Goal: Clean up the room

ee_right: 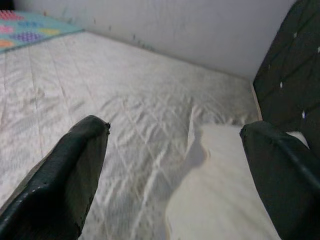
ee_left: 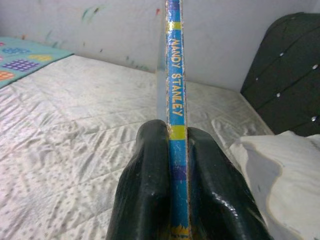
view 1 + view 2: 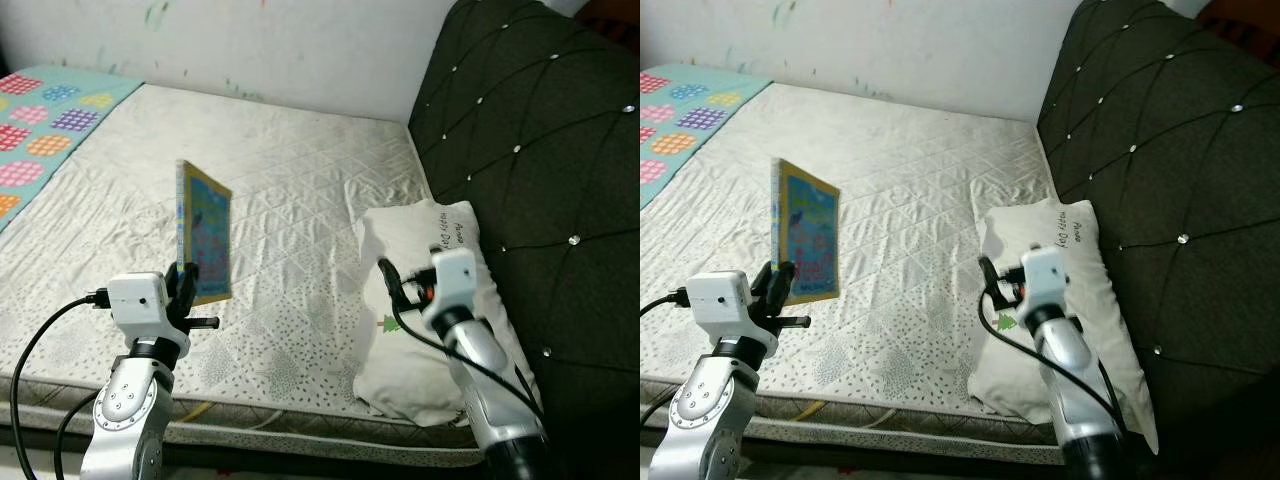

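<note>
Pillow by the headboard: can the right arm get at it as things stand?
Probably yes. The right gripper is open, holds nothing, and hangs just over the white pillow with nothing between them. The left gripper holds the book upright well off to the side, out of the way.

Left gripper [image 2: 177, 200] fingers clamped; right gripper [image 1: 175, 165] fingers apparently spread wide.

Paint-flecked wall [image 3: 300, 40]; dark tufted headboard [image 3: 540, 150] — right.
</note>
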Available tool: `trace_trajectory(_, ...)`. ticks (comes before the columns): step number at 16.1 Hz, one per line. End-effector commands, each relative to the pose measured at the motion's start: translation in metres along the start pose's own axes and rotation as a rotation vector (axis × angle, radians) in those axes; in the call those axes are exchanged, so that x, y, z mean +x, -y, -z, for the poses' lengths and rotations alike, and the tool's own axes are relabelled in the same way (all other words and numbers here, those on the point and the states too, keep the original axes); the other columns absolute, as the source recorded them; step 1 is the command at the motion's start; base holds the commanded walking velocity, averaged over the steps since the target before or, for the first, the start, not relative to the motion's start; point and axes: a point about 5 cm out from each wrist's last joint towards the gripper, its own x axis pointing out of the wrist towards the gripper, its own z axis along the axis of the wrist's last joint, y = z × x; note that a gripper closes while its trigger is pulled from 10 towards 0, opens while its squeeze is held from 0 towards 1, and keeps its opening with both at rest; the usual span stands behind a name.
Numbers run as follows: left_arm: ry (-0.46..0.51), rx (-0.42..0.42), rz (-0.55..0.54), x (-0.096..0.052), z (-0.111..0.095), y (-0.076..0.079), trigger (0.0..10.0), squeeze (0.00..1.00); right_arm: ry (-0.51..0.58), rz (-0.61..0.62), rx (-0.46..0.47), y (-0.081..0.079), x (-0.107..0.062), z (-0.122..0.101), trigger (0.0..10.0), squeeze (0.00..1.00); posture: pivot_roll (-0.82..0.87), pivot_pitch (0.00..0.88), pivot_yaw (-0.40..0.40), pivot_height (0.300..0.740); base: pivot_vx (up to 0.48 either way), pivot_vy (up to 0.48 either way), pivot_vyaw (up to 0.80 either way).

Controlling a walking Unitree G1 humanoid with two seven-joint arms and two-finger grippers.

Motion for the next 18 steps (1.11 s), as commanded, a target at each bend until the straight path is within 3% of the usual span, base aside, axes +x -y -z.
trace_trajectory(1,0.050,0.015,0.010,-0.001,-0.010,0.007,10.0,0.00,0.000,0.029,-0.012,0.008,-0.003,-0.003,10.0,0.00,0.02,0.014,-0.115,0.740,0.000,0.000,0.00)
trace_trajectory(5,0.048,0.014,-0.012,-0.010,-0.012,0.008,10.0,0.00,-0.044,0.030,-0.025,0.013,-0.015,0.003,10.0,0.00,0.01,0.078,-0.148,0.740,0.000,0.000,0.00)
trace_trajectory(8,0.058,0.025,-0.029,-0.013,-0.016,0.009,10.0,0.00,-0.100,0.023,-0.066,0.014,-0.022,0.006,10.0,0.00,-0.04,0.165,-0.237,0.740,0.000,0.000,0.00)
trace_trajectory(11,0.067,0.022,-0.017,-0.011,-0.024,0.012,10.0,0.00,-0.135,0.012,-0.062,0.008,-0.023,0.011,10.0,0.00,-0.02,0.178,-0.220,0.740,0.000,0.000,0.00)
trace_trajectory(14,0.039,0.007,-0.025,-0.014,-0.024,0.014,10.0,0.00,-0.113,0.036,-0.061,0.014,-0.020,0.003,10.0,0.00,-0.01,0.186,-0.169,0.740,0.000,0.000,0.00)
trace_trajectory(18,0.016,-0.002,-0.055,-0.023,-0.028,0.013,10.0,0.00,-0.104,0.043,-0.063,0.020,-0.025,0.001,10.0,0.00,0.02,0.217,-0.175,0.740,0.000,0.000,0.00)
